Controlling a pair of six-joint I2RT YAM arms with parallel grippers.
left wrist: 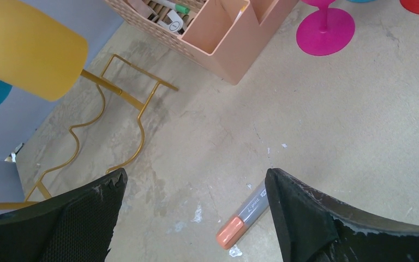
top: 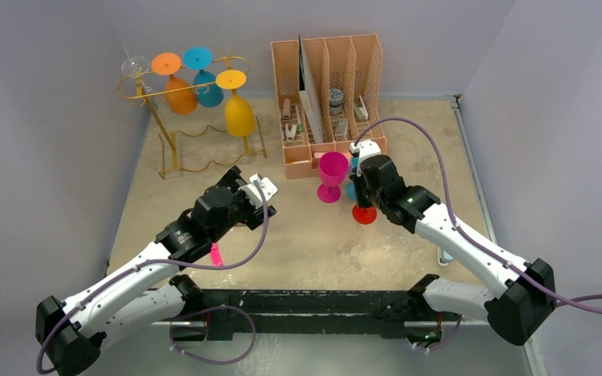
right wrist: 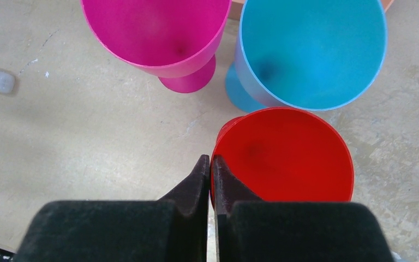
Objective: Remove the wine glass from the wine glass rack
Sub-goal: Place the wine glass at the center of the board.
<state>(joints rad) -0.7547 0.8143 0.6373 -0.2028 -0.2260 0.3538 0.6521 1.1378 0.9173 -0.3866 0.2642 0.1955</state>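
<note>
My left pincer [top: 255, 190] gapes empty to fit the yellow wine glass [top: 238, 116] hung foot-up on the wine glass rack [top: 163, 139] at eleven o'clock, my right pincer [right wrist: 211, 161] pinching the rim of the red glass [right wrist: 283, 155]

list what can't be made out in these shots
Top view: blue glass, red glass mostly behind the right arm.
Top view: clear glass on the rack, bowl too faint to trace.
Left wrist: marker end behind a finger of the left tool; print too small.
Right wrist: whether the shut right tool pinches the red rim; tips cover it.
</note>
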